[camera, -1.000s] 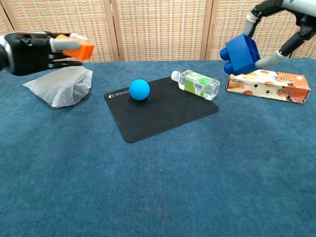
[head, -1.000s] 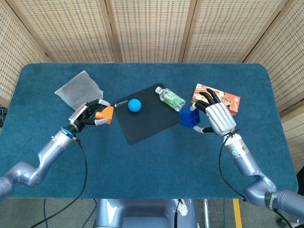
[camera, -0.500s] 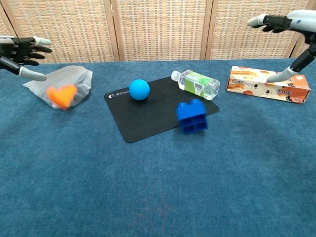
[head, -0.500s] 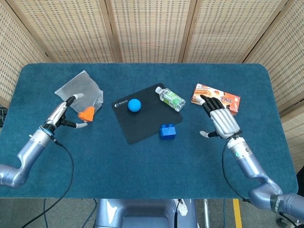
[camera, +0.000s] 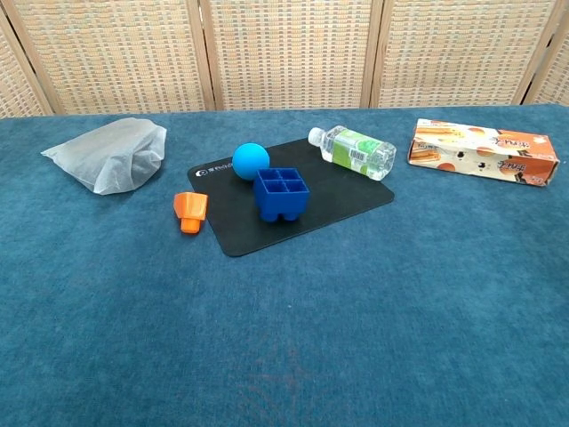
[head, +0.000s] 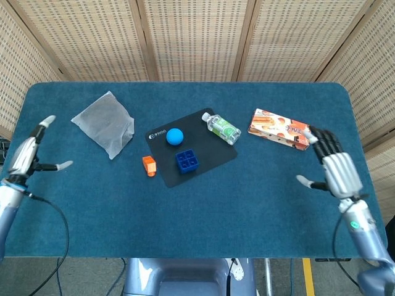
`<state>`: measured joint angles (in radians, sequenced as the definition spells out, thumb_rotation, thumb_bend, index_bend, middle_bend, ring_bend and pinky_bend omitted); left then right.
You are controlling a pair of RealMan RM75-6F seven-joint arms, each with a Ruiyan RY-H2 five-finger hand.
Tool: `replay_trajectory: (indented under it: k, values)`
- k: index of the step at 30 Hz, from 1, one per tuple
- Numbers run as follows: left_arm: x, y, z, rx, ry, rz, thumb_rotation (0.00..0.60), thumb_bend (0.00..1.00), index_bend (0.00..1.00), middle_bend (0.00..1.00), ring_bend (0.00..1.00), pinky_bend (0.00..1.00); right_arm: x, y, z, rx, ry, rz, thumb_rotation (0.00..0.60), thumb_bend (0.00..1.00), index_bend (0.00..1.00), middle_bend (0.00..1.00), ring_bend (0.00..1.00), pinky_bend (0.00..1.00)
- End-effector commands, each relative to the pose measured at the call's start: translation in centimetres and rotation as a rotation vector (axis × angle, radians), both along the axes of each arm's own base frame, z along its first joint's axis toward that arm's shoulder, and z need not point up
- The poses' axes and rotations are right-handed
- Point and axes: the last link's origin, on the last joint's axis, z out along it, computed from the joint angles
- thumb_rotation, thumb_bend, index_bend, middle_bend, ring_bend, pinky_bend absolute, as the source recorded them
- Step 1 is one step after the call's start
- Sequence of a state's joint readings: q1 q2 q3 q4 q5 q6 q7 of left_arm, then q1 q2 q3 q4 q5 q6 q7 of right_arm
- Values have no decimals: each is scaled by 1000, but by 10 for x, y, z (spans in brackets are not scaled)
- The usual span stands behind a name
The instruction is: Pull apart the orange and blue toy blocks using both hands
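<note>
The orange block (head: 149, 165) (camera: 189, 212) lies on the blue cloth just left of the black mat. The blue block (head: 186, 161) (camera: 281, 195) stands apart from it on the black mat (head: 213, 154) (camera: 333, 200), its hollow underside facing up. My left hand (head: 31, 151) is far out at the table's left edge, fingers spread and empty. My right hand (head: 333, 168) is near the right edge, also spread and holding nothing. The chest view shows neither hand.
A blue ball (head: 174, 136) (camera: 251, 161) sits on the mat behind the blue block. A plastic bottle (head: 221, 128) (camera: 353, 151) lies at the mat's far corner. A snack box (head: 279, 129) (camera: 483, 151) lies right, a crumpled clear bag (head: 105, 122) (camera: 108, 154) left.
Both hands let go of the blocks and drew outward to the table's sides. The orange block dropped beside the mat; the blue block tumbled onto the mat and came to rest.
</note>
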<state>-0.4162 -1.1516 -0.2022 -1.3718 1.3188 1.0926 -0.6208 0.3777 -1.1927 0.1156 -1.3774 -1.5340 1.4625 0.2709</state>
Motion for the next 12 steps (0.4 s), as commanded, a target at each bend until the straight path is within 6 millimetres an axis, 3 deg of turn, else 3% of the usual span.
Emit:
replay_trajectory:
  k: [1,7,12]
  values:
    - [-16,-59,19,88,153,99,600,0,0,0,0,0,-26,28,3,-31,56,-52,600,0,0,0,0,0]
    - [-12,-111,23,93,312,130,600,0,0,0,0,0,-39,63,3,-77,134,-148,600,0,0,0,0,0]
    - [-14,-122,19,67,343,146,600,0,0,0,0,0,-39,76,3,-91,140,-173,600,0,0,0,0,0]
